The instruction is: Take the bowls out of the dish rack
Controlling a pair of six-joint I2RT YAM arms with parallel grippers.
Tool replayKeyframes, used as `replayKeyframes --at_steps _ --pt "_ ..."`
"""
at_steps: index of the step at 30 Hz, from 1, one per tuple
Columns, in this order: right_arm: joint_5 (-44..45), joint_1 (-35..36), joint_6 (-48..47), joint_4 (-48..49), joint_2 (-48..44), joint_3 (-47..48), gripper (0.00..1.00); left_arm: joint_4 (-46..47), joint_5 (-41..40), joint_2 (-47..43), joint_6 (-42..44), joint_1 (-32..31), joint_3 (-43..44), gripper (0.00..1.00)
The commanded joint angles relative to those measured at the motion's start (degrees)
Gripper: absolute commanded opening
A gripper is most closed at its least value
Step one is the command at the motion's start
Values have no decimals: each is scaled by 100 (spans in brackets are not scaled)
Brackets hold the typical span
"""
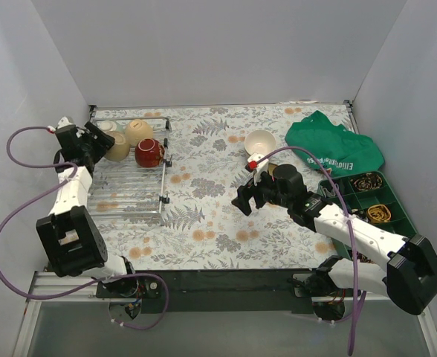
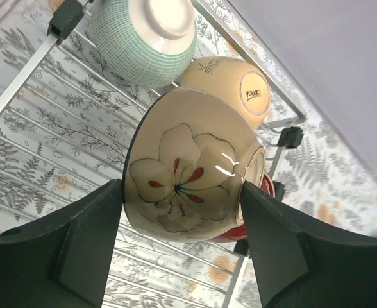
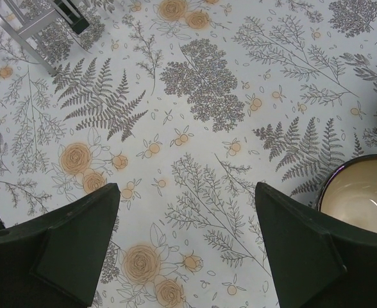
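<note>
Cream bowl [image 2: 222,82] reads "youko" underneath (roughly); green cloth [image 1: 330,145] lettering is illegible.

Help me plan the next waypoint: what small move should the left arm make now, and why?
Probably lift straight up slightly: the left gripper is shut on the flower-painted bowl, with the tan bowl and red bowl close beside it on the dish rack.

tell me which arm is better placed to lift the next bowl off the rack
Left. The left gripper is shut on the flower-painted bowl at the dish rack; the right gripper hangs open over the tablecloth near a cream bowl.
</note>
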Motion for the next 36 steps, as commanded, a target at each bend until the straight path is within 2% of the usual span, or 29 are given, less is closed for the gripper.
replayKeyframes --at_steps 1,2,6,9,10,15,18,22,27,31,36 --pt "-211 39 -69 213 40 80 94 -139 -1186 -620 934 -655 309 0" --pt "-263 39 -69 204 49 80 94 -157 -1562 -681 1057 -873 309 0" --pt "-351 39 -69 143 31 133 94 -148 -2126 -1067 1776 -1454 231 0" --pt "-430 47 -69 99 -4 159 93 -130 -2513 -1235 2330 -1982 195 0" --pt "-439 47 -60 90 -13 177 93 -130 -2584 -1340 2446 -2383 143 0" --pt "-545 39 -60 2 -118 212 93 -104 -3103 -1640 3035 -3037 2 0" --pt "-571 47 -69 -50 -188 239 93 -69 -3437 -1798 3553 -3634 -138 0" --pt "-527 47 -69 -200 -311 309 93 133 -3999 -1895 4484 -4862 -516 0" --pt "-519 47 -60 -525 -496 414 93 607 -4562 -1965 5617 -5902 -1157 0" --pt "-273 47 71 -850 -698 458 94 941 -4633 -2053 6041 -6674 -1492 0" --pt "649 39 309 -1561 -865 669 95 1599 -4887 -2053 6761 -7554 -2063 0"
